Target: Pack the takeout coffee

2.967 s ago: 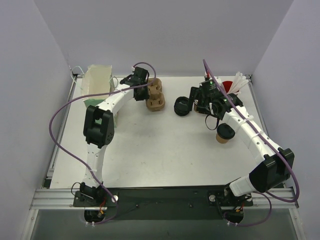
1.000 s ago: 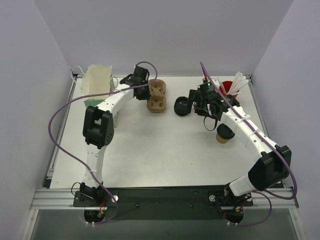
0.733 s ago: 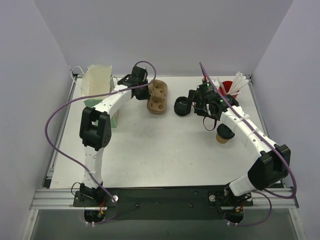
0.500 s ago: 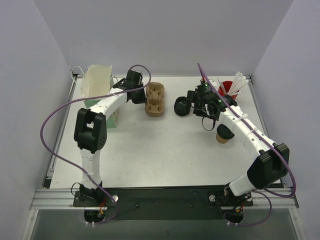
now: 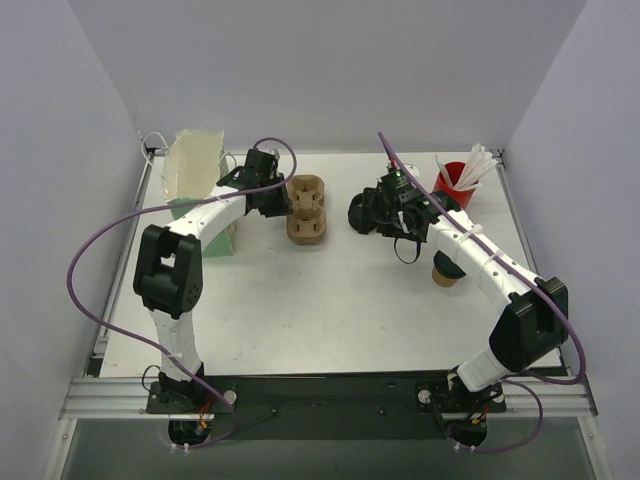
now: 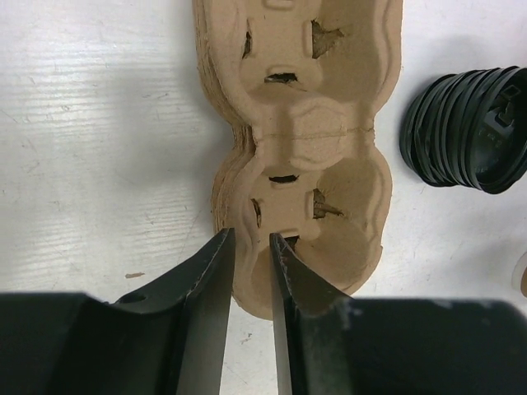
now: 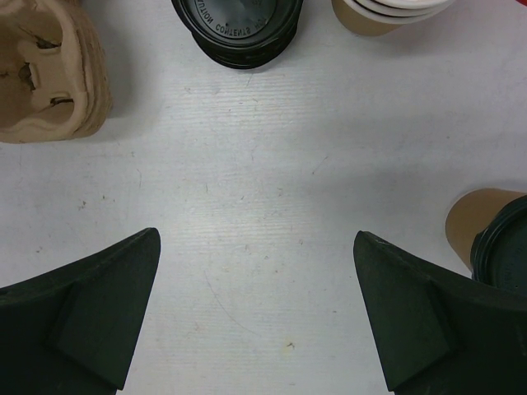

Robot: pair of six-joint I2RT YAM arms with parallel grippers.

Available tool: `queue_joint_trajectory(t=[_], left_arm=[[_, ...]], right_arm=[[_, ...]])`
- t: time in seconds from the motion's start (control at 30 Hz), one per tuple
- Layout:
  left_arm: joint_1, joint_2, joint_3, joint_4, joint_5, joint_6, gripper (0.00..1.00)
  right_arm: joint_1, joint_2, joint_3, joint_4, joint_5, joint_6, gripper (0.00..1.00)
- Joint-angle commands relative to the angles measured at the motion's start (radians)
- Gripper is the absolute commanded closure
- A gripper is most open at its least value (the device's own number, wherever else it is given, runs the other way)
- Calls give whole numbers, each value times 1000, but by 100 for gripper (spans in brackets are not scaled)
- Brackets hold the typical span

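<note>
The takeout coffee [image 5: 450,268], a brown paper cup with a black lid, stands at the right of the table, partly under my right forearm. It also shows at the right edge of the right wrist view as the takeout coffee [image 7: 465,218]. My right gripper [image 5: 388,207] [image 7: 255,239] hangs wide open over bare table, with nothing between its fingers. My left gripper [image 5: 278,198] [image 6: 251,234] straddles the left rim of a stack of brown pulp cup carriers [image 5: 307,210] [image 6: 313,132]. Its jaws are a narrow gap apart, and I cannot tell whether they pinch the rim.
A stack of black lids [image 5: 362,212] [image 7: 239,29] lies just left of my right gripper. Lidless tan cups [image 7: 387,12] stand beside it. A red cup with white sticks [image 5: 458,180] is at the back right, and a translucent bag [image 5: 195,165] at the back left.
The carrier stack has slid left and nearer with my left gripper, whose arm swung left. My right gripper moved left toward the lids, still open.
</note>
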Motion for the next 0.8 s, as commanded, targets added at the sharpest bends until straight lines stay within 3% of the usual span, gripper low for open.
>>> queue_joint_trajectory(t=[0.0,0.47,0.77], left_arm=[[-9,-22,72,7,-24,44,66],[-55,155,348,-175,-141,145,61],[-55,231,451,-243,-191,141,67]], right_arm=[[10,-2,37,-12,35,-5,3],[19,9,49,-16,43,-5,3],[21,12,43,-16,40,-5,3]])
